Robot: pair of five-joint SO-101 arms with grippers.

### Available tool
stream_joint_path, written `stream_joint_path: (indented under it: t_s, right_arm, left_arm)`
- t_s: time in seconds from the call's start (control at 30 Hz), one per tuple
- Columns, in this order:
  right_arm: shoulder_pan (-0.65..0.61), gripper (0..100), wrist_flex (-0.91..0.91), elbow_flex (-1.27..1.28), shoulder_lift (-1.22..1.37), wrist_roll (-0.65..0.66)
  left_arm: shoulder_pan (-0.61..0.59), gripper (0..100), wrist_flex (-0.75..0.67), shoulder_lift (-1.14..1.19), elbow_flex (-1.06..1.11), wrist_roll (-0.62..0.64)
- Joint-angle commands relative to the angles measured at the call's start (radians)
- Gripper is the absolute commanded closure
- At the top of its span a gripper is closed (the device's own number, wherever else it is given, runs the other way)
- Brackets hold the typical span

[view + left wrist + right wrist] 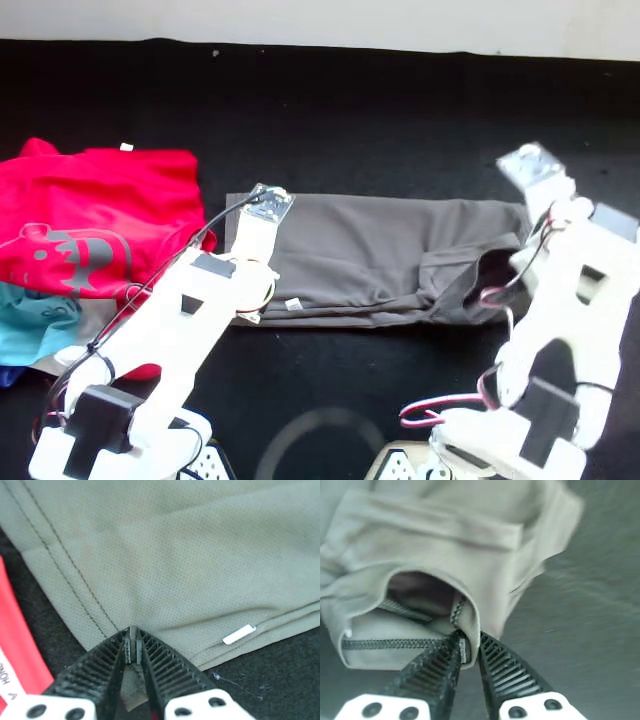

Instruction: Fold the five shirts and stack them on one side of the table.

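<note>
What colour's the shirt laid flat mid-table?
Plain grey shirt, dark stitching at the hem; best in the left wrist view.

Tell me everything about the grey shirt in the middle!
The grey shirt is a fine-meshed fabric with dark stitched hems and a small white tag. It lies folded into a long band across the black table, beside a red shirt. The left pincer pinches one end's hem, the right pincer the other end.

The red shirt (90,215) runs off the high view's left edge and covers most of a teal shirt (30,325). The left arm (170,340) hides one corner of the grey shirt (380,255). In the right wrist view its far folds are blurred.
</note>
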Motion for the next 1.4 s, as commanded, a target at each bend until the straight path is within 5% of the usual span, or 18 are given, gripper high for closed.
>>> stream_joint_path:
  t_s: [0.0, 0.23, 0.43, 0.77, 0.97, 1.2, 1.37]
  right_arm:
    - [0.005, 98.8, -0.013, -0.176, 0.133, -0.011]
    - [0.005, 97.8, -0.002, -0.421, 0.420, -0.094]
    - [-0.035, 78.8, -0.004, -0.496, 0.444, -0.262]
    - [-0.073, 78.9, 0.030, -0.578, 0.423, -0.546]
    - [-0.151, 78.9, 0.199, -0.665, 0.406, -0.526]
    - [-0.220, 78.9, 0.206, -0.676, 0.409, -0.529]
    - [-0.219, 78.9, 0.205, -0.679, 0.409, -0.551]
  left_arm:
    - [-0.013, 99, -0.009, 0.001, 0.001, -0.006]
    - [-0.013, 99, -0.009, 0.001, 0.001, -0.006]
    - [-0.013, 99, -0.009, 0.001, 0.001, -0.006]
    - [-0.013, 99, 0.012, -0.010, 0.004, -0.003]
    - [-0.013, 99, 0.141, -0.010, -0.036, -0.003]
    - [-0.015, 99, 0.408, -0.012, -0.239, -0.003]
    - [-0.015, 99, 0.474, -0.031, -0.302, -0.002]
